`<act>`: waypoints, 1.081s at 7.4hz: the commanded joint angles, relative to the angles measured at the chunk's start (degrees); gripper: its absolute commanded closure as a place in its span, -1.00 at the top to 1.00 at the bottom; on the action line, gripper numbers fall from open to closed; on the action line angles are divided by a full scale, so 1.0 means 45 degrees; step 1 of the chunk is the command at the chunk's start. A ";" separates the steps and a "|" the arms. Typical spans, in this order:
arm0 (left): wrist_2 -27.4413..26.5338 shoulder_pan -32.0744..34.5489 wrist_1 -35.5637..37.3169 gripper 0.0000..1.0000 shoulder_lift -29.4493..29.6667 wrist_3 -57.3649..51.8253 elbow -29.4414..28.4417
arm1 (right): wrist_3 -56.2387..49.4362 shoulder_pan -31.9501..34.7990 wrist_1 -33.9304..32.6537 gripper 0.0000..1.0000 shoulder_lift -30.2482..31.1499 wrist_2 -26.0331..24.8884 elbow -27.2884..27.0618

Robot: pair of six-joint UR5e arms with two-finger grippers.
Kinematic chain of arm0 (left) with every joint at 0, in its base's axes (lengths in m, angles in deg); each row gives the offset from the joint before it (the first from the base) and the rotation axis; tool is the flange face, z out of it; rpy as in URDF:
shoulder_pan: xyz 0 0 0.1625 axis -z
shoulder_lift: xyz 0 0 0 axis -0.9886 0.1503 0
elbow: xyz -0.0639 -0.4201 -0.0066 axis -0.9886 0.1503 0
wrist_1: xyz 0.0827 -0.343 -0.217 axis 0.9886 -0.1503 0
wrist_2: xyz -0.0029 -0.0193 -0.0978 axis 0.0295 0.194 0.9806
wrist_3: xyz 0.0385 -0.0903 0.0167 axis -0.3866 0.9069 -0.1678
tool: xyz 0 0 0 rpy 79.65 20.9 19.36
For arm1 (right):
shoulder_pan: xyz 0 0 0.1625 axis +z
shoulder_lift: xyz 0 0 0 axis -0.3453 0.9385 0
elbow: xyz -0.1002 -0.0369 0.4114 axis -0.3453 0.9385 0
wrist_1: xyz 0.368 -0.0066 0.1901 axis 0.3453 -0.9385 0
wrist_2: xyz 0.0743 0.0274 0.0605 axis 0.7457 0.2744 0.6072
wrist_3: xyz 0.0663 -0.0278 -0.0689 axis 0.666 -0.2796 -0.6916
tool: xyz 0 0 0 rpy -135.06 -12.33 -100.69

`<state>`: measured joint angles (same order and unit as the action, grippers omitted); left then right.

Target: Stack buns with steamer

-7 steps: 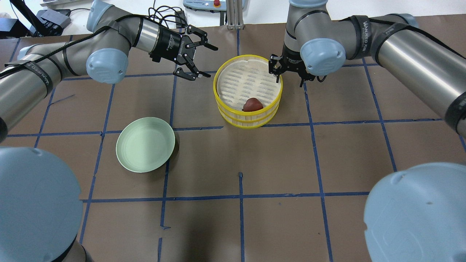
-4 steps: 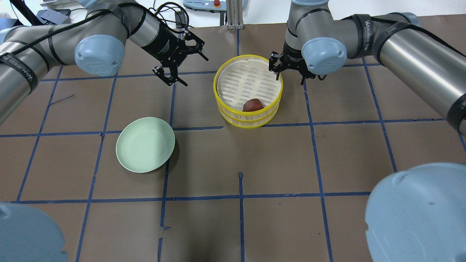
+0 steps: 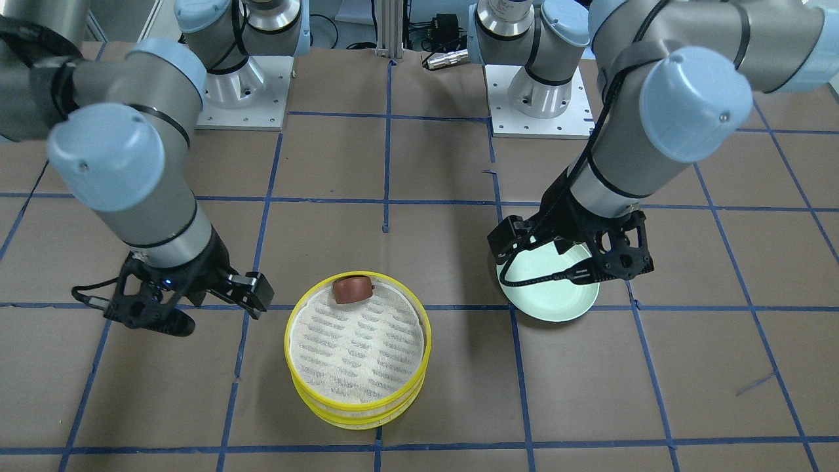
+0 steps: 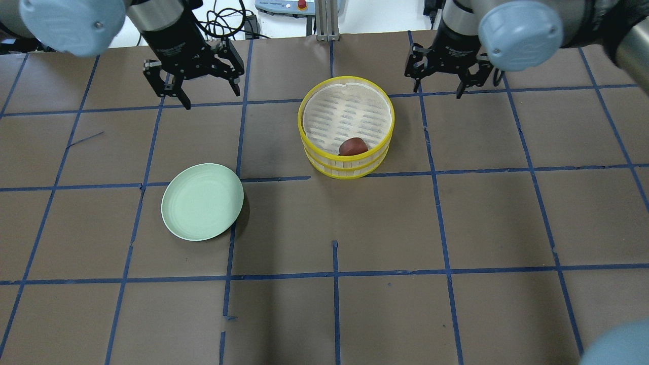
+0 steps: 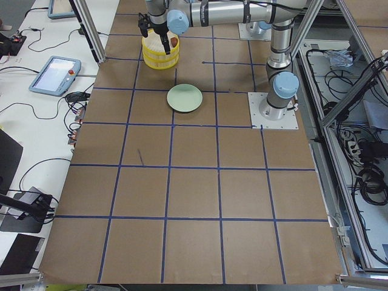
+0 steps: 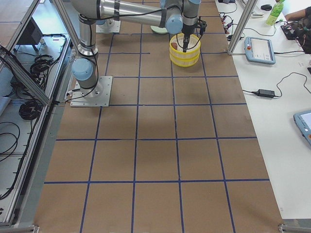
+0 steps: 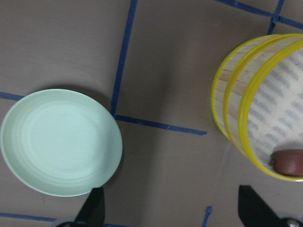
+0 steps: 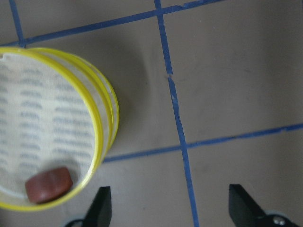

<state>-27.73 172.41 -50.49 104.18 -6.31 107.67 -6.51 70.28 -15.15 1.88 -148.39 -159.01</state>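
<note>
The yellow-rimmed steamer (image 4: 377,147) stands as two stacked tiers at the table's middle back. The glossy reddish-brown bun (image 4: 353,146) lies in the top tier against its near wall; it also shows in the front view (image 3: 352,289). The white bun is not in view. My left gripper (image 4: 212,96) is open and empty, raised well left of the steamer, and its wrist view shows the plate and steamer far below. My right gripper (image 4: 440,91) is open and empty, raised just right of the steamer's far rim.
A pale green plate (image 4: 203,201) lies bare at the near left of the steamer. Brown paper with blue tape lines covers the table. The arm bases (image 3: 242,85) stand at the robot's edge.
Both grippers have lifted and drawn away from the steamer, the left one leftward and turned to point down, the right one rightward off the rim. Steamer, bun and plate have not moved.
</note>
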 commanded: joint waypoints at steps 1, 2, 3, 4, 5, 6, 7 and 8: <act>-0.0599 0.0040 -0.0384 1.00 -0.0995 -0.2039 -0.0199 | -0.2207 -0.0476 0.2856 0.84 0.1891 -0.0039 0.0146; -0.0891 -0.0173 -0.0344 1.00 -0.1290 -0.3020 0.0307 | -0.2774 -0.0478 0.4027 0.84 0.2149 0.0038 0.0341; -0.0739 -0.0098 0.0333 1.00 -0.1429 -0.2991 0.0989 | -0.2819 -0.0323 0.4232 0.84 0.2229 -0.0136 0.0207; -0.0409 -0.0058 0.1249 1.00 -0.1565 -0.2972 0.1750 | -0.2568 -0.0244 0.4138 0.89 0.2345 -0.0099 0.0129; -0.0367 -0.0038 0.1645 1.00 -0.1644 -0.2952 0.2299 | -0.1985 -0.0224 0.4098 0.91 0.2347 -0.0137 0.0128; -0.0386 -0.0058 0.1687 1.00 -0.1645 -0.2894 0.2613 | -0.1709 -0.0224 0.4078 0.92 0.2347 -0.0157 0.0147; -0.0405 0.0039 0.1688 1.00 -0.1761 -0.2893 0.2636 | -0.1783 -0.0224 0.3633 0.97 0.2347 -0.0563 0.0186; -0.0483 0.0001 0.1533 1.00 -0.2129 -0.2893 0.2752 | -0.1784 -0.0243 0.3590 0.98 0.2347 -0.0857 0.0167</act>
<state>-29.63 172.41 -43.23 96.04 -19.36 119.31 -14.68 69.23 1.83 12.42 -150.60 -158.26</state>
